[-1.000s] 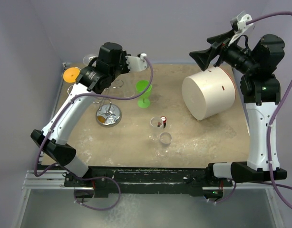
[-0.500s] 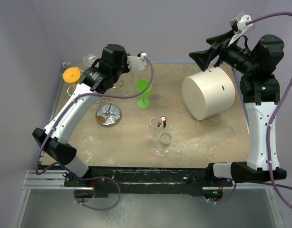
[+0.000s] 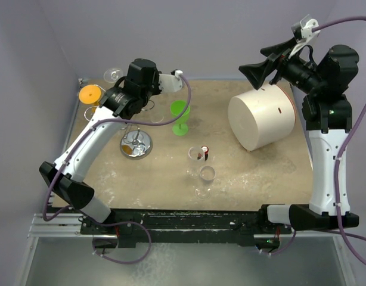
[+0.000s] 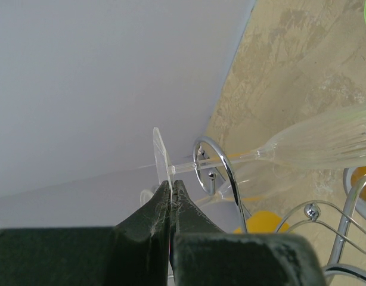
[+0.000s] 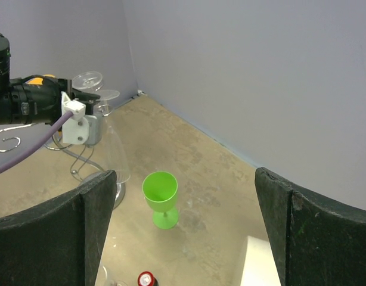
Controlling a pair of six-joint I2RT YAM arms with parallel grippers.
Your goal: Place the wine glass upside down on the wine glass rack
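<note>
A clear wine glass (image 4: 317, 143) hangs upside down, with its bowl (image 5: 114, 156) below its foot. My left gripper (image 4: 171, 186) is shut on the thin edge of the glass's foot (image 4: 161, 156). The stem runs across a curled wire arm (image 4: 226, 171) of the wine glass rack, whose round shiny base (image 3: 136, 145) stands at the table's back left. In the top view the left wrist hides these fingertips. My right gripper (image 3: 270, 58) is open and empty, held high over the back right, far from the rack.
An orange glass (image 3: 89, 93) and another clear glass foot (image 3: 113, 74) hang on the rack. A green goblet (image 3: 180, 116) stands just right of it. Two clear glasses (image 3: 206, 174) and a red-capped item (image 3: 205, 150) stand mid-table. A big white cylinder (image 3: 260, 119) lies at the back right.
The left arm has edged slightly to the left over the rack, still holding the glass. The right arm has stayed put.
</note>
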